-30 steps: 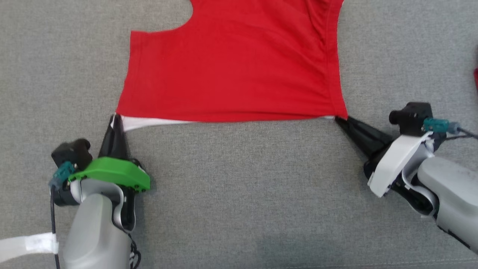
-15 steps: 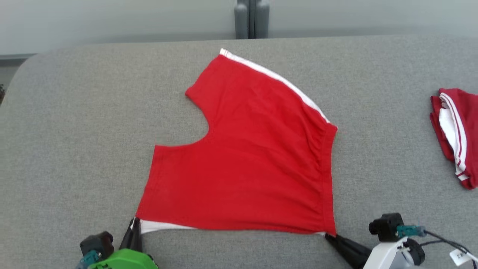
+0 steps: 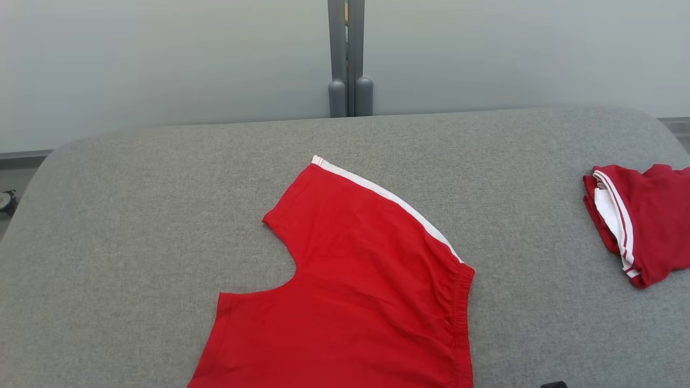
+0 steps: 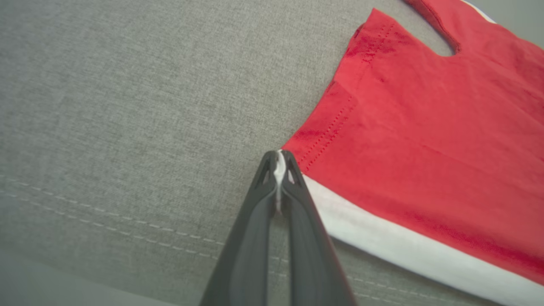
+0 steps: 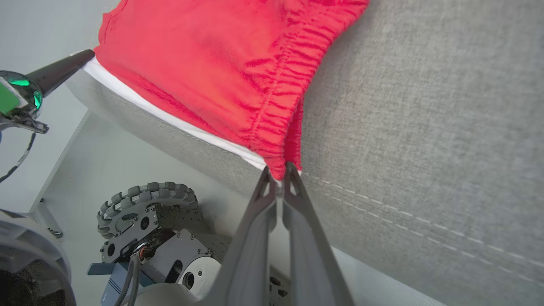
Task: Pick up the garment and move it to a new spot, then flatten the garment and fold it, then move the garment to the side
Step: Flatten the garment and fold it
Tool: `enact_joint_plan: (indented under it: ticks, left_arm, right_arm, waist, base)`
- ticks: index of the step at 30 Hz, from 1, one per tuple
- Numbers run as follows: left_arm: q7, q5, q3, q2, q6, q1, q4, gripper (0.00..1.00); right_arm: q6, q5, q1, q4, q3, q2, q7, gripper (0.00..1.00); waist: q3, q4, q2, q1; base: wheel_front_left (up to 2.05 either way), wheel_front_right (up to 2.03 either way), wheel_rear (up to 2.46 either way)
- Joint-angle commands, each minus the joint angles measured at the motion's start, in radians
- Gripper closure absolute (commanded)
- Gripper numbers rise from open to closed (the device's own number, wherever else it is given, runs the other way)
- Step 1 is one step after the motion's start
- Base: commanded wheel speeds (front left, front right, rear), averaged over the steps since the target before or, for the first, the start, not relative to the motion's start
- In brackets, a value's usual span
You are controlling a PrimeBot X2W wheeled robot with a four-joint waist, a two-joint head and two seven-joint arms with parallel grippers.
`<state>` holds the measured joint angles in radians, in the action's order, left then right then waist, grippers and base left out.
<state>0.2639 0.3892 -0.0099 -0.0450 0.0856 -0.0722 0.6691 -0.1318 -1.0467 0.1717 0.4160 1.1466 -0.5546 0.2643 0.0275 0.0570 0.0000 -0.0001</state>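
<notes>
The garment (image 3: 356, 302) is a pair of red shorts with white side stripes, spread flat on the grey padded surface (image 3: 135, 215); its near edge runs off the bottom of the head view. In the left wrist view my left gripper (image 4: 279, 155) is shut on the white-trimmed near corner of the garment (image 4: 425, 127). In the right wrist view my right gripper (image 5: 278, 172) is shut on the gathered waistband corner of the garment (image 5: 212, 63), at the surface's front edge. The left gripper's dark fingers (image 5: 63, 70) show there too, at the garment's other near corner.
A second red and white garment (image 3: 641, 221) lies folded at the far right of the surface. A grey post (image 3: 347, 54) stands behind the back edge, against a pale wall. Below the front edge, my wheeled base (image 5: 146, 199) shows in the right wrist view.
The head camera has tilted up, so the garment sits lower in the picture and both grippers have slid out at the bottom. Both grips on the near corners hold as before.
</notes>
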Motion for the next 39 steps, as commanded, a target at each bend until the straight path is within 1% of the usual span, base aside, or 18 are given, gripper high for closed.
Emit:
enact_joint_plan:
  ticks: [1,4,6,10,11,12,14,18,22,25,28,33,36,39]
  left_arm:
    - [0.0,-0.003,0.013,-0.011,0.0,-0.013,-0.014,1.0]
    - [0.0,-0.015,0.034,-0.012,0.007,-0.015,-0.06,1.0]
    - [0.0,-0.032,0.049,-0.012,0.016,0.009,-0.113,1.0]
    - [0.001,-0.069,0.031,-0.01,0.035,0.085,-0.204,1.0]
    - [0.001,-0.087,0.012,-0.009,0.04,0.139,-0.219,1.0]
    - [0.001,-0.094,0.001,-0.01,0.042,0.174,-0.217,1.0]
    - [0.001,-0.098,-0.028,-0.009,0.043,0.26,-0.185,1.0]
    - [0.001,-0.11,-0.067,-0.009,0.044,0.442,-0.111,1.0]
    - [0.001,-0.133,-0.071,-0.009,0.005,0.587,-0.015,1.0]
    - [0.001,-0.156,-0.082,-0.009,-0.011,0.675,0.061,1.0]
    - [0.001,-0.167,-0.098,-0.009,-0.012,0.744,0.118,1.0]
    - [0.001,-0.202,-0.102,-0.014,-0.053,0.851,0.211,1.0]
    - [0.001,-0.215,-0.101,-0.021,-0.064,0.89,0.234,1.0]
    - [0.001,-0.232,-0.096,-0.03,-0.089,0.935,0.259,1.0]
  right_arm:
    - [0.002,0.005,-0.019,0.004,0.003,-0.014,-0.001,1.0]
    - [0.003,0.0,-0.021,-0.016,-0.025,-0.018,0.0,1.0]
    - [0.003,0.002,-0.014,-0.039,-0.062,-0.018,0.0,1.0]
    - [0.002,-0.003,0.014,-0.081,-0.147,-0.008,0.0,1.0]
    - [0.002,-0.019,0.03,-0.103,-0.192,0.0,0.0,1.0]
    - [0.002,-0.023,0.041,-0.112,-0.207,0.0,0.0,1.0]
    - [0.002,-0.036,0.073,-0.126,-0.255,0.005,0.0,1.0]
    - [0.002,-0.056,0.139,-0.13,-0.315,0.024,0.0,1.0]
    - [0.002,-0.074,0.198,-0.121,-0.371,0.059,0.0,1.0]
    - [0.002,-0.071,0.229,-0.11,-0.396,0.089,0.0,1.0]
    - [0.002,-0.073,0.257,-0.119,-0.43,0.125,0.0,1.0]
    - [0.002,-0.059,0.287,-0.124,-0.446,0.166,0.0,1.0]
    - [0.002,-0.059,0.298,-0.127,-0.438,0.175,0.0,1.0]
    - [0.002,-0.065,0.308,-0.129,-0.431,0.179,0.0,1.0]
  waist:
    - [0.01,-0.009,0.0,0.0001]
    - [0.008,-0.009,0.0,0.0001]
    - [-0.001,-0.011,0.0,0.0001]
    - [-0.03,-0.017,0.0,0.0001]
    - [-0.049,-0.022,0.0,0.0001]
    - [-0.065,-0.025,0.0,0.0001]
    - [-0.102,-0.033,0.0,0.0001]
    - [-0.184,-0.063,0.0,0.0001]
    - [-0.257,-0.106,0.0,0.0001]
    - [-0.295,-0.135,0.0,0.0001]
    - [-0.333,-0.163,0.0,0.0001]
    - [-0.391,-0.196,0.0,0.0001]
    - [-0.41,-0.208,0.0,0.0001]
    - [-0.433,-0.222,0.0,0.0001]
  base:
    - [0.0,0.0,0.0]
    - [0.0,0.0,0.0]
    - [0.0,0.0,0.0]
    - [0.0,0.0,0.0]
    - [0.0,0.0,0.0]
    - [0.0,0.0,0.0]
    - [0.0,0.0,0.0]
    - [0.0,0.0,0.0]
    - [0.0,0.0,0.0]
    - [0.0,0.0,0.0]
    - [0.0,0.0,0.0]
    - [0.0,0.0,0.0]
    - [0.0,0.0,0.0]
    - [0.0,0.0,0.0]
